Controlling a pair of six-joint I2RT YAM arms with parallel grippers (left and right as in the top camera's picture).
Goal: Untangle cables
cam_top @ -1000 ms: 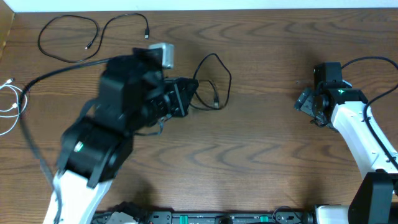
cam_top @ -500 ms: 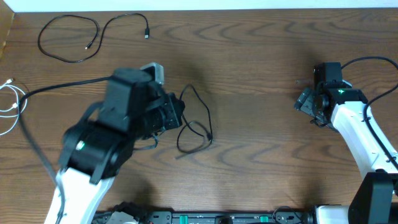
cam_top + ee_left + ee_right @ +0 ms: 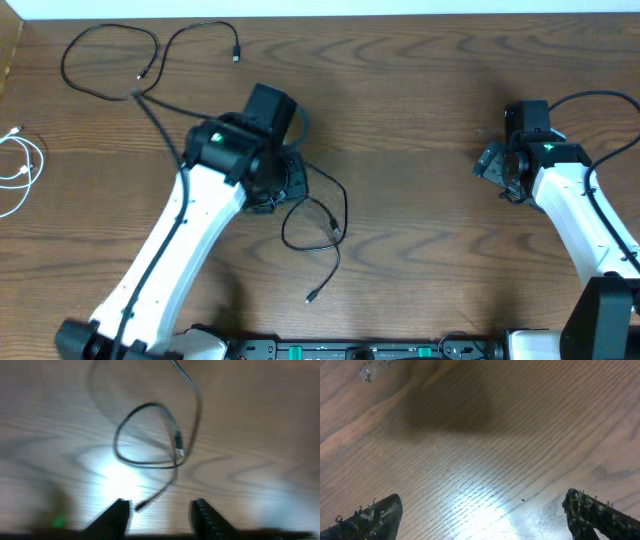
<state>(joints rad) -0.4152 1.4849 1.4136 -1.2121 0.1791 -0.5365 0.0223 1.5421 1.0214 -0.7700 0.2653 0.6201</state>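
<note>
Overhead view.
Reader: Where do the cables lie?
Robot: All three rest well apart on the table [image 3: 430,260]. The black cable [image 3: 336,228] sits mid-table in one loop that crosses itself, its tail running toward the near edge. My left claw [image 3: 283,186] hovers just beside the loop's far-left side. A second black cable [image 3: 64,62] sprawls at the far left corner, and the white cable [image 3: 24,172] curls at the left edge. My right claw [image 3: 497,165] hangs well off to the right.

Left wrist view.
Reader: Is anything gripped?
Robot: The picture is blurred, but my fingers [image 3: 119,510] stand partly apart with nothing pinched. The looped black cable [image 3: 177,445] lies on the wood ahead, its tail end close by one finger.

Right wrist view.
Reader: And the other side?
Robot: My right claw [image 3: 482,502] is spread wide over bare wood, with no cable near.

Reader: Which step is in hand?
Robot: I judge the cables parted from one another; the self-crossing loop is what is left here. The next move calls for pinching the thin tail low against the table, then drawing it outward without pulling the loop tighter.
</note>
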